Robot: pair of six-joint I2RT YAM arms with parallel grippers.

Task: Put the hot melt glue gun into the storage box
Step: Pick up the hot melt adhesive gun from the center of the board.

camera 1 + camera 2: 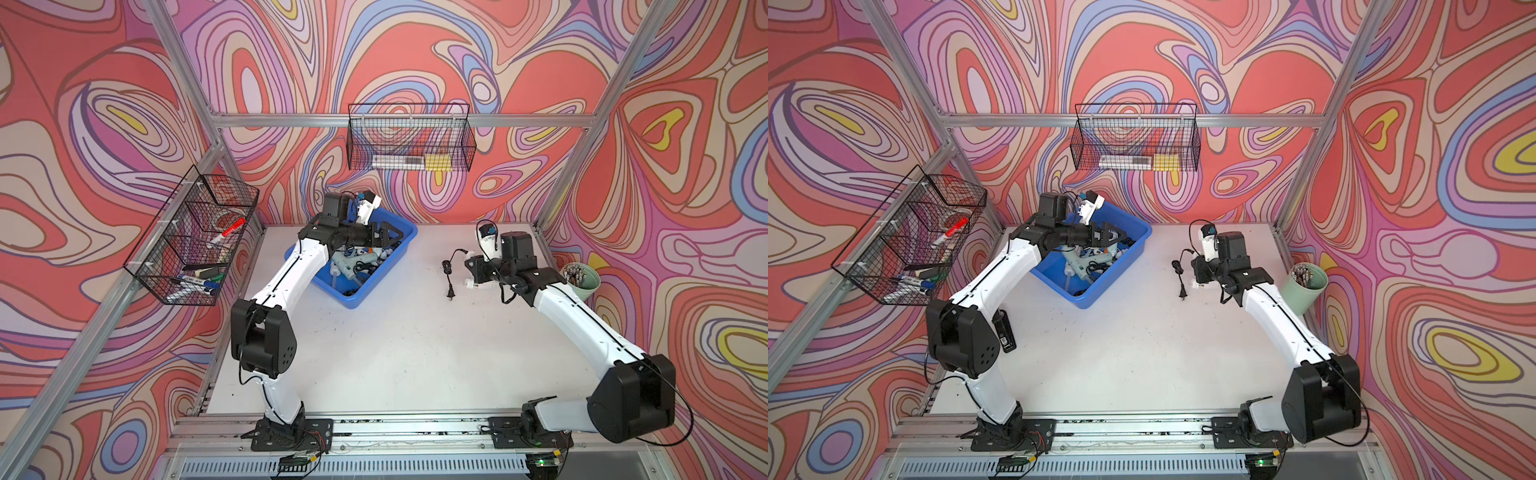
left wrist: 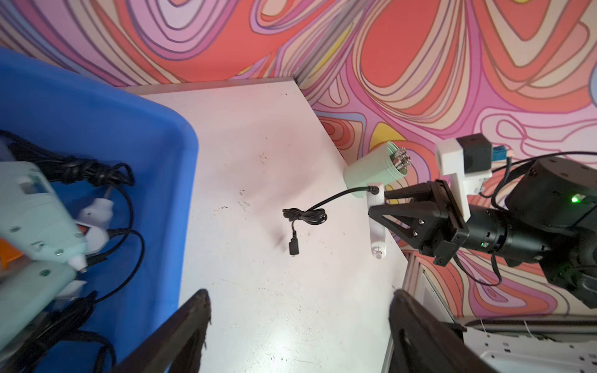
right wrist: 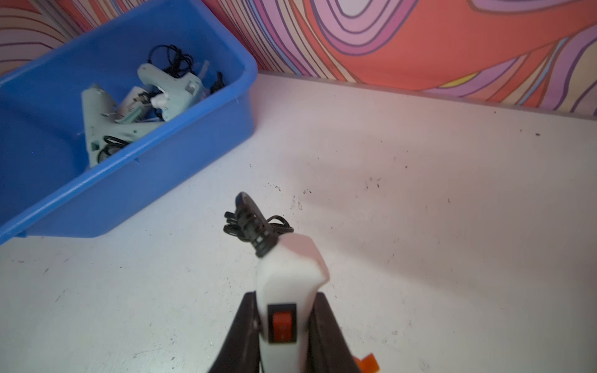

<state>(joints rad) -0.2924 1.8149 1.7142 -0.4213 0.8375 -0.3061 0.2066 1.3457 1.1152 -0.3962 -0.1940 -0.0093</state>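
- At the far left we see a black wire basket (image 1: pixel 191 241) on the wall frame, with markers in it.
- Next comes the left gripper (image 1: pixel 392 237), hanging over the far half of the storage box (image 1: pixel 380 276). In the left wrist view its fingers (image 2: pixel 181 329) stand wide apart with nothing between them.
- The storage box sits on the white table (image 1: pixel 395 353) near the back left corner. We count several pale green glue guns (image 1: pixel 353 264) and black cords piled inside it.
- On the back wall, a second wire basket (image 1: pixel 411 141) hangs above the table.
- To the right of the box, past a stretch of bare table, a bundled black cord (image 1: pixel 448 274) trails from the hot melt glue gun (image 2: pixel 378 232).
- This white gun is outside the box and well apart from it. It lies between the jaws of the right gripper (image 3: pixel 284 323), which is clamped on the handle, one finger on each side of the orange switch (image 3: pixel 282 323).
- The handle end and cord point away from the gripper, towards the box.
- Furthest right, a pale green cup (image 1: pixel 584 282) stands just beside the right arm.
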